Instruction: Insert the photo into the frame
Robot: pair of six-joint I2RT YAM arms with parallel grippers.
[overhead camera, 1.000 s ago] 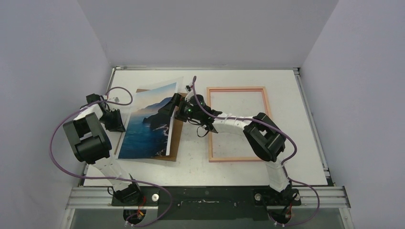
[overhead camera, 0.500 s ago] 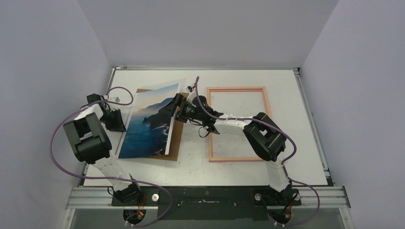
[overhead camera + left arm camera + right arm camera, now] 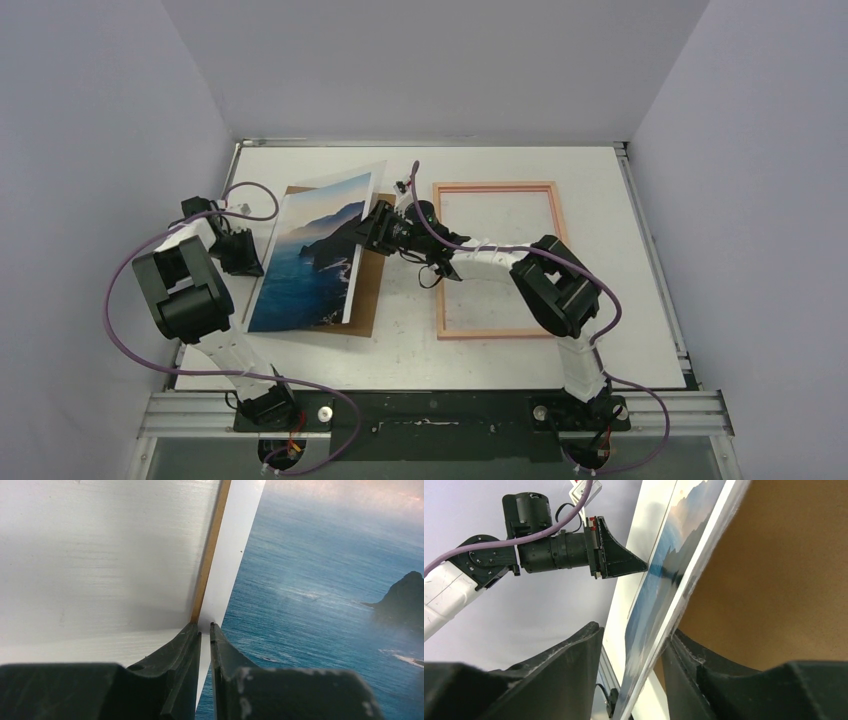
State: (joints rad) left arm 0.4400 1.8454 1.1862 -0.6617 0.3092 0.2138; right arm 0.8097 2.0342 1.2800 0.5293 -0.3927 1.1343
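The photo (image 3: 310,260), a blue sea-and-mountain print with a white border, is held tilted above the brown backing board (image 3: 366,300). My left gripper (image 3: 246,262) is shut on its left white border (image 3: 220,600), fingertips (image 3: 192,632) nearly together. My right gripper (image 3: 372,222) straddles the photo's right edge (image 3: 664,580). One finger (image 3: 684,650) touches the underside, while the other finger (image 3: 579,645) stands off the picture side with a gap, so it is open. The pink frame (image 3: 495,186) lies flat to the right with nothing inside it.
The brown backing board (image 3: 774,580) lies under the photo on the white table (image 3: 400,350). The left arm's wrist (image 3: 564,550) shows across the photo in the right wrist view. Grey walls enclose the table on three sides.
The right gripper's jaws have narrowed around the photo's right edge, and the wrist has shifted slightly. The left gripper has kept its hold and place.
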